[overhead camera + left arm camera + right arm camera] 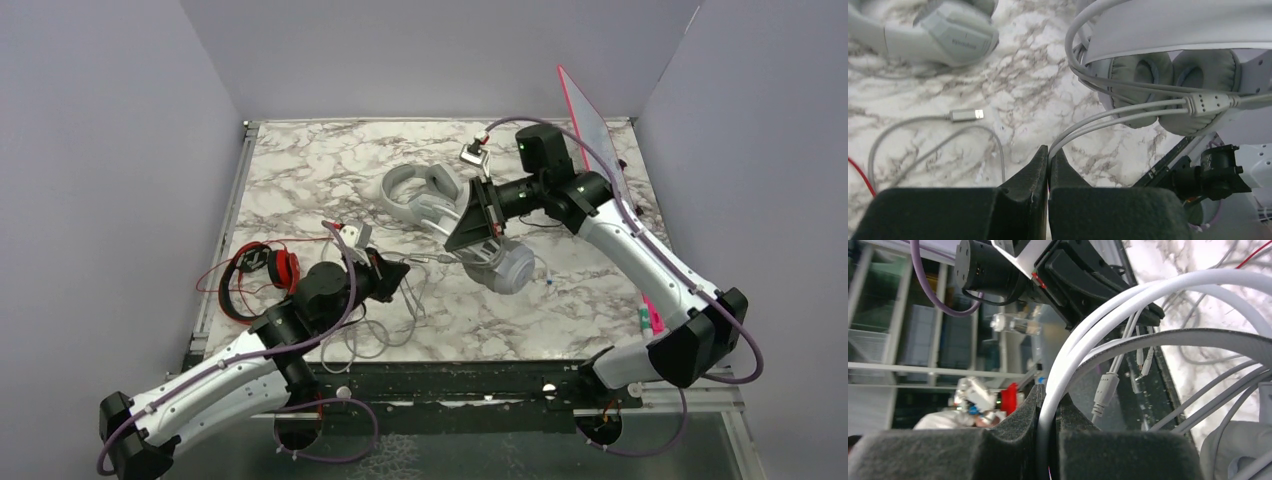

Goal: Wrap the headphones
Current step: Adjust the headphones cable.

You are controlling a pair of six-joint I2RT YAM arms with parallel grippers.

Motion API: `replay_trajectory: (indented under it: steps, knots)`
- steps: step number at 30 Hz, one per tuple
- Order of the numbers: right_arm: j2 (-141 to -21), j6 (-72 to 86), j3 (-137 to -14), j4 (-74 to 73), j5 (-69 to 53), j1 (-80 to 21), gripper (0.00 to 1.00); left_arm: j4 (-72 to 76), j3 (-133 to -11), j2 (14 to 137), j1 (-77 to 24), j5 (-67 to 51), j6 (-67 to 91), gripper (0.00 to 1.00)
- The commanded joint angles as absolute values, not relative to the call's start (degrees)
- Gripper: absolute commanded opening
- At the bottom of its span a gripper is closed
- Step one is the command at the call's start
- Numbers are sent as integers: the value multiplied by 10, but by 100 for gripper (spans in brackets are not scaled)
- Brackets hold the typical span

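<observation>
Your left claw (1049,151) is pinching shut on the two thin grey strands of the cable (1108,116) that runs from the white-silver headset (503,266), just left of the middle of the worktop (590,300) and toward its near edge. From the fingers the strands are rising to a small splitter block (1205,102) that is hanging in front of the grey ear pads (1143,75).

Your right claw (1048,396) is gripping that same headset by its white headband (1128,300), with the band passing straight between the fingers. It is holding the headset over the middle of the worktop, slightly toward the right edge. The ear cups are hanging clear of the marble.

The light grey headset (418,196) is lying flat just behind the centre, toward the far edge and apart from both claws. A loose grey lead ending in a USB plug (967,115) is curling across the marble in front of it.

The red-and-black headset (258,275) is sitting beside the left edge, close to your left arm. Its red cable (859,173) is trailing loose over the worktop.
</observation>
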State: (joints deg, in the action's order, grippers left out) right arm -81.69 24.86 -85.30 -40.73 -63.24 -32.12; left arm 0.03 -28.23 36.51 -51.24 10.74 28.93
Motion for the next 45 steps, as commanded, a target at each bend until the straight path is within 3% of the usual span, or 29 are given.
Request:
replay_trajectory:
  steps: [1,8,14,32,38,45]
  knots:
    - [-775,458,-763,-153,-762,-299,1,-223,-302,358,-508,161,405,0]
    - [-791,588,-667,-9,-777,-267,1,-302,-290,292,-508,154,481,0]
    - [-821,676,-583,149,-788,-260,1,-301,-296,322,-508,163,508,0]
    - [-937,610,-503,162,-806,-170,1,-243,-322,490,-489,208,439,0]
    - [-969,516,-535,56,-802,-148,2,-207,-323,517,-437,163,391,0]
    - [-999,304,-642,-207,-722,-142,14,-148,-311,558,-392,77,351,0]
